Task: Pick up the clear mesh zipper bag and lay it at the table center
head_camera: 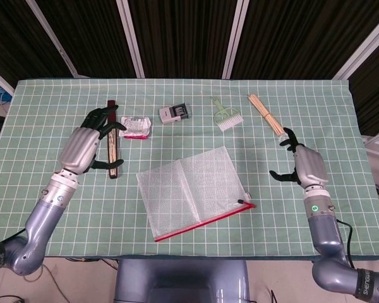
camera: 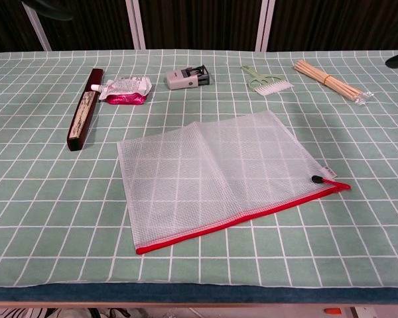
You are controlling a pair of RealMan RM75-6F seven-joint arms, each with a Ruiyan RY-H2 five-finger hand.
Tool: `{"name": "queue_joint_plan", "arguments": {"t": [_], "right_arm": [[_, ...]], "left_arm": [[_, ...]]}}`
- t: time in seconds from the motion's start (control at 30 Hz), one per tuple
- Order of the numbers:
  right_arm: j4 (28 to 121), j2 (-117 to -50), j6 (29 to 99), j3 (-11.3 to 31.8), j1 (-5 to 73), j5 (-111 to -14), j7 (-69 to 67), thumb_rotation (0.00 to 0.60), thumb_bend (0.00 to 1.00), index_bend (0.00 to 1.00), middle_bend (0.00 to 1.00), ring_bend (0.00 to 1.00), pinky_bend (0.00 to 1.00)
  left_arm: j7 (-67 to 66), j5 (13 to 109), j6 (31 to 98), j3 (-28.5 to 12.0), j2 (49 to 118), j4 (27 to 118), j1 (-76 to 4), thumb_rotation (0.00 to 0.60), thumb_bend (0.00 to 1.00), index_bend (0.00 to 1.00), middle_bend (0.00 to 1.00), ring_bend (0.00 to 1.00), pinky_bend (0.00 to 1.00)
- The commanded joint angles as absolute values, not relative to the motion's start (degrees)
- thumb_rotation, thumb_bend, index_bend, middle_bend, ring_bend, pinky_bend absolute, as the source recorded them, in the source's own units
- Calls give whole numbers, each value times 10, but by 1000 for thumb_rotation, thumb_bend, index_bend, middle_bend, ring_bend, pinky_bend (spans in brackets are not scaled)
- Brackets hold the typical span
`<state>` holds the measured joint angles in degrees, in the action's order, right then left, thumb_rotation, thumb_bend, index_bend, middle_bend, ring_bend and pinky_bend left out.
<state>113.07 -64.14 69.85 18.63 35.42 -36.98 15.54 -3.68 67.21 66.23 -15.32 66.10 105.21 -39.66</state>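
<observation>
Left robot hand and right robot hand both spread, holding nothing. Mesh zipper bag lies flat between them at tabletop centre, red zipper edge toward the robot. Right robot hand looks nearer.

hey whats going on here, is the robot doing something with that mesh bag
The clear mesh zipper bag lies flat near the middle of the table, red zipper edge toward the robot. Neither hand holds it: the left hand hovers open by the dark stick, and the right hand is open off to the bag's right. The laying-down step looks done.
</observation>
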Motion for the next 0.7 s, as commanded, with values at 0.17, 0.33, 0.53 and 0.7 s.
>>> {"name": "queue_joint_plan", "arguments": {"t": [0.17,0.33,0.53,0.7], "right_arm": [[1137,-619,697,158,330,-415,151,600,171,0,111,121,267],[1122,-599,713,110,291,-497,153,600,129,0,20,45,246],[1078,-583,747,53,227,-597,113,600,108,0,0,0,226],[1015,-591,796,19,171,-672,62,600,105,0,0,0,221]], "left_arm": [[-57,727,710,-106,624,1064,-341,600,107,156,0,0,0],[-90,767,776,-51,593,1064,-269,600,107,93,0,0,0],[-89,783,856,5,590,1026,-174,600,107,10,0,0,0],[-53,775,893,23,604,968,-117,600,77,0,0,0,0]]}}
